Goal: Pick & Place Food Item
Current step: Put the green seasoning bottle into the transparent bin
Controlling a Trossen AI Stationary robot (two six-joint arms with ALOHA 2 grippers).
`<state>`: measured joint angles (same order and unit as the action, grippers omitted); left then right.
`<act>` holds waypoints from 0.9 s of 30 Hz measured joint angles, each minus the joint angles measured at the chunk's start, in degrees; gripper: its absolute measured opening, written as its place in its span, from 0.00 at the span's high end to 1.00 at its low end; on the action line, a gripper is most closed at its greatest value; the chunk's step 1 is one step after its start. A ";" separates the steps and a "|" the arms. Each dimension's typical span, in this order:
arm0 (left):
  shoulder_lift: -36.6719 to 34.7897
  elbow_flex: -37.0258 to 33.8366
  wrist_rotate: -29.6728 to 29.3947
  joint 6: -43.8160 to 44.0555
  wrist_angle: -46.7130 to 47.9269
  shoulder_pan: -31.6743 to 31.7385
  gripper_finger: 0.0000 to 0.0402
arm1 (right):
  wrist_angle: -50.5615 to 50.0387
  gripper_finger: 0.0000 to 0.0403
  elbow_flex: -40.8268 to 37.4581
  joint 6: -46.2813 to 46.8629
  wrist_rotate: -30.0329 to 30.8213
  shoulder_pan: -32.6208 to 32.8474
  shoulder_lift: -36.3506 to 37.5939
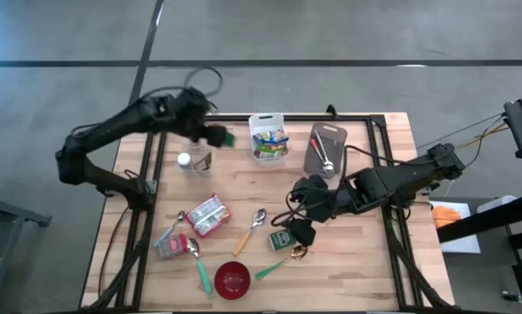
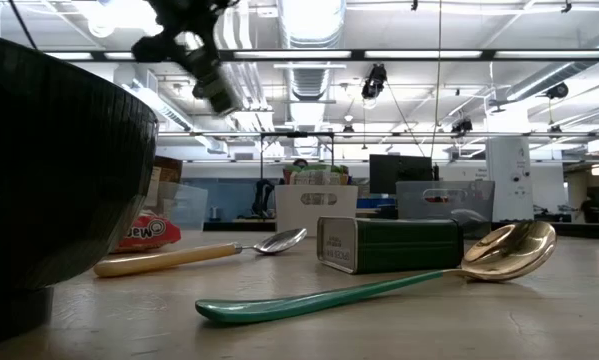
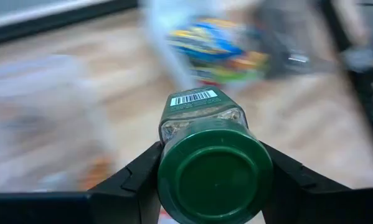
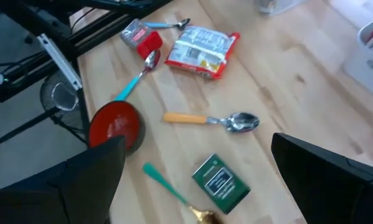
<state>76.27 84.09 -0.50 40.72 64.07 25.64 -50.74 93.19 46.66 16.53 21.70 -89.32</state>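
Wooden tabletop under ceiling strip lights; left tool clenches green-lidded jar, right tool released.

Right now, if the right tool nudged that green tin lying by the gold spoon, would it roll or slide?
The green tin looks flat-sided, lying on its broad face, so it would probably slide, not roll. It seems rigid. Its end may touch the gold spoon, perhaps dragging it along.

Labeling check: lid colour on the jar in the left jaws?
Green; jar lid shows best in the left wrist view.

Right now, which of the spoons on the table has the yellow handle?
The spoon with the yellow handle lies mid-table beside the green tin. The other spoons have green handles; one has a gold bowl.
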 joint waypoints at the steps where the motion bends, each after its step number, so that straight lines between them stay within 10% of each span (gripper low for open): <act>1: -0.24 0.00 -0.67 -1.42 1.96 2.58 0.52 | -0.06 0.01 0.00 0.47 0.02 0.39 0.00; 11: 4.10 0.00 -7.40 -18.34 10.41 16.71 0.52 | -0.06 0.01 -0.02 5.98 1.68 2.68 0.00; 27: 16.85 -0.04 -4.80 -28.98 10.05 18.76 0.52 | -0.05 0.01 -0.20 11.93 3.13 2.70 -0.04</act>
<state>93.12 84.05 -5.30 11.74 74.11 44.40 -50.79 92.99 58.59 19.66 24.40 -89.36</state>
